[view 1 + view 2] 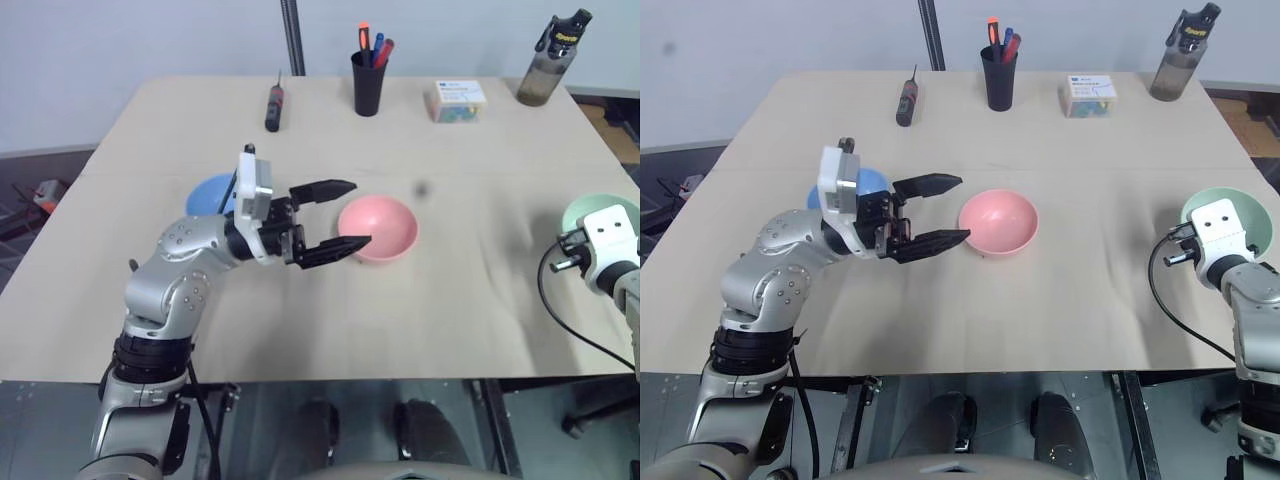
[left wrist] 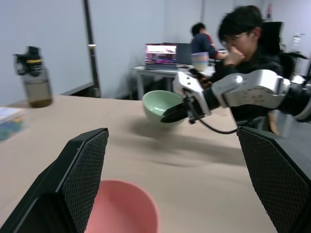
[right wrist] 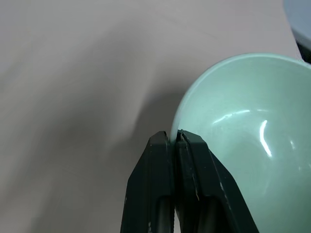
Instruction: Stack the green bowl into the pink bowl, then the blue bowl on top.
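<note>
Our left gripper (image 1: 348, 214) hovers with its jaws spread wide and empty, just left of the pink bowl (image 1: 378, 228). Behind that arm, at the left, the blue bowl (image 1: 208, 194) sits partly hidden on the table (image 1: 460, 300). The pink bowl rests upright mid-table, well apart from the green bowl (image 3: 243, 131) at the far right edge. There our right gripper (image 3: 179, 138) has its fingers pinched tight on the green bowl's near rim. We judge the bowl light, stiff and smooth, so a thin rim pinch could slip or let it swing; taking the rim deeper should carry it steadier.
</note>
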### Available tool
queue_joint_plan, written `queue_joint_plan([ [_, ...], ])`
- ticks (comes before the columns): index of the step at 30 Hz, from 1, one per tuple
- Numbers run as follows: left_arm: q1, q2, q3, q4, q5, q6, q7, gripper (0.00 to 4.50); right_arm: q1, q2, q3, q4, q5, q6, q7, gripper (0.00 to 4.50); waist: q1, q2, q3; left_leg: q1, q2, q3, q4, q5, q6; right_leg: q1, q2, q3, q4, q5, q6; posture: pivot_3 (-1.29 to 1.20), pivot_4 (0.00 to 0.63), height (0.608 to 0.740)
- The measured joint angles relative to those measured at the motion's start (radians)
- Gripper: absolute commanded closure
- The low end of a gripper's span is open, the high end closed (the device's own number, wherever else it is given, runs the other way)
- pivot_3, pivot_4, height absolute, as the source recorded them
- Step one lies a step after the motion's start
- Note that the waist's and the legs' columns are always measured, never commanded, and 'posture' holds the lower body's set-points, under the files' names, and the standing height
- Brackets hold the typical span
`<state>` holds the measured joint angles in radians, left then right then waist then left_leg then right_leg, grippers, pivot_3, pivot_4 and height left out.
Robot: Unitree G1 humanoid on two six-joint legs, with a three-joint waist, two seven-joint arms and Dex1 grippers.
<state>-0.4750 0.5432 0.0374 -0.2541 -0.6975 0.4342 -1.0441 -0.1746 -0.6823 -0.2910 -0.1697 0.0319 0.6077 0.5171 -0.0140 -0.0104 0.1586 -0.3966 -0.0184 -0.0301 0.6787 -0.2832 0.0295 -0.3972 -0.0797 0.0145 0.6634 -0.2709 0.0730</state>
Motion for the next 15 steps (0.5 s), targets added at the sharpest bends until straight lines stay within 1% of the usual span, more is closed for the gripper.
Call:
queue_joint_plan([
  [3,0.015,0.001,0.018,0.002,0.005,-0.003,0.018,0.0,-0.028,0.008,0.029,-0.071,0.088,-0.005,0.082,4.47,-0.006,0.001,0.0,0.0,0.002,0.0,0.0,0.0,0.0,0.0,0.001,0.001,0.0,0.0,0.0,0.0,0.15,0.74],
  [5,0.024,0.006,0.032,0.0,0.011,-0.008,0.029,0.0,-0.083,0.033,0.07,-0.159,0.171,0.015,0.133,4.47,-0.011,0.001,0.001,0.0,0.003,0.0,0.0,0.0,0.0,0.0,0.002,0.001,0.0,0.0,0.0,0.0,0.15,0.74],
  [7,0.063,0.027,0.054,0.003,0.042,-0.019,0.06,0.0,-0.183,0.075,0.159,-0.28,0.265,0.052,0.176,4.47,-0.021,0.001,0.001,0.001,0.004,0.0,0.0,0.0,0.0,0.0,0.003,0.0,0.0,0.0,0.0,0.0,0.15,0.74],
  [9,0.09,0.037,0.07,0.003,0.07,-0.028,0.091,0.0,-0.233,0.096,0.239,-0.354,0.31,0.065,0.201,4.47,-0.019,0.001,0.001,0.0,0.004,-0.002,0.0,0.0,0.0,0.0,0.002,-0.002,-0.001,0.0,0.0,0.0,0.15,0.74],
  [12,0.12,0.056,0.093,0.002,0.09,-0.034,0.115,0.0,-0.252,0.101,0.309,-0.359,0.322,0.076,0.22,4.47,0.0,0.0,0.001,-0.002,0.001,-0.003,0.001,0.0,0.0,0.0,-0.001,-0.003,-0.002,0.0,0.0,0.0,0.15,0.74],
  [14,0.158,0.082,0.118,0.003,0.127,-0.038,0.146,0.0,-0.286,0.136,0.4,-0.321,0.321,0.075,0.236,4.47,0.003,0.0,0.001,-0.002,0.0,-0.003,0.001,0.0,0.0,0.0,-0.001,-0.003,-0.001,0.0,0.0,0.0,0.15,0.74],
  [15,0.158,0.082,0.118,0.002,0.131,-0.038,0.152,0.0,-0.288,0.144,0.418,-0.317,0.32,0.072,0.239,4.47,0.004,0.0,0.001,-0.002,0.0,-0.003,0.001,0.0,0.0,0.0,-0.001,-0.003,-0.001,0.0,0.0,0.0,0.15,0.74],
])
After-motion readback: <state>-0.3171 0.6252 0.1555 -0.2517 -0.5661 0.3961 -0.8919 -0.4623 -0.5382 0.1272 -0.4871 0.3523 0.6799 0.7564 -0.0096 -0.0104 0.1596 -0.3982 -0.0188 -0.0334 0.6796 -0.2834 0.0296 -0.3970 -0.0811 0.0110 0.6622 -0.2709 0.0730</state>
